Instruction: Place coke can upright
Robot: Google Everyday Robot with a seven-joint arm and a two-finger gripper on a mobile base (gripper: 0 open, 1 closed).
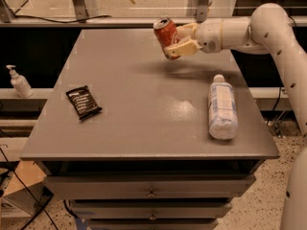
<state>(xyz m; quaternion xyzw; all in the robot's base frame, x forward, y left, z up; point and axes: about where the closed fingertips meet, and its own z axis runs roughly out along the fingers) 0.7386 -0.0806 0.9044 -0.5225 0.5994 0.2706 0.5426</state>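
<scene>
The coke can is red with a silver top, held in the air above the far middle of the grey table. It is nearly upright, leaning a little to the left. My gripper comes in from the right on the white arm and is shut on the can's right side and lower end. The can's shadow lies on the table just below it.
A clear water bottle with a white cap lies on its side at the table's right. A black snack packet lies at the left. A soap dispenser stands on a ledge left of the table. Drawers are below the front edge.
</scene>
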